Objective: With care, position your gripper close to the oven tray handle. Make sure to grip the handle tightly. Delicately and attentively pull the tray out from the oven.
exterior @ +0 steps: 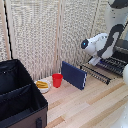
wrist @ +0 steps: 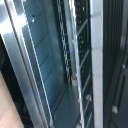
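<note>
The black oven (exterior: 121,49) stands at the exterior view's right edge. Its open glass door sticks out over the wooden table in front of the dark wire-rack tray, with the handle (exterior: 94,74) as the thin front bar. The bulky white arm (exterior: 100,45) leans down over the tray. The gripper (exterior: 96,59) is at its low end just above the rack, with the fingers hidden by the arm. The wrist view is a blurred close-up of thin rack bars (wrist: 82,55) and a silvery-framed glass panel (wrist: 45,60). No fingers show there.
An upright navy-blue slab (exterior: 74,75) stands just in front of the open door. Beside it are a red cup (exterior: 57,80) and a white plate (exterior: 44,85) with something yellow on it. A large black fabric case (exterior: 20,97) fills the exterior view's lower left. Slatted screens form the backdrop.
</note>
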Robot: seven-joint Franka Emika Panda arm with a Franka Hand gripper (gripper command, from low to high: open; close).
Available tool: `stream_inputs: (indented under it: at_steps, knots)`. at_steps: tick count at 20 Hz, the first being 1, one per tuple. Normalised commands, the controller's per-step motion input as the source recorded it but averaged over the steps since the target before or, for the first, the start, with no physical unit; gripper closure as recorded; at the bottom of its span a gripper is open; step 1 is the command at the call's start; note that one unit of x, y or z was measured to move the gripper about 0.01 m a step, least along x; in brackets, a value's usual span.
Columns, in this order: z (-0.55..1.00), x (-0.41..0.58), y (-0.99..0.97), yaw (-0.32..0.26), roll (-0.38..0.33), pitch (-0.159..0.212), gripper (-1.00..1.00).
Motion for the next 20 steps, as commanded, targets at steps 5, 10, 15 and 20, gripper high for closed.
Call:
stream_inputs:
  at_steps: [5, 10, 15, 20]
  knots:
    - [0.00, 0.118, -0.27, 0.082, 0.026, 0.061, 1.00]
    - [0.00, 0.087, -0.19, 0.059, 0.000, 0.028, 1.00]
    - [0.00, 0.054, -0.12, 0.037, -0.008, 0.024, 1.00]
    - [0.00, 0.014, -0.17, 0.049, 0.026, 0.032, 1.00]
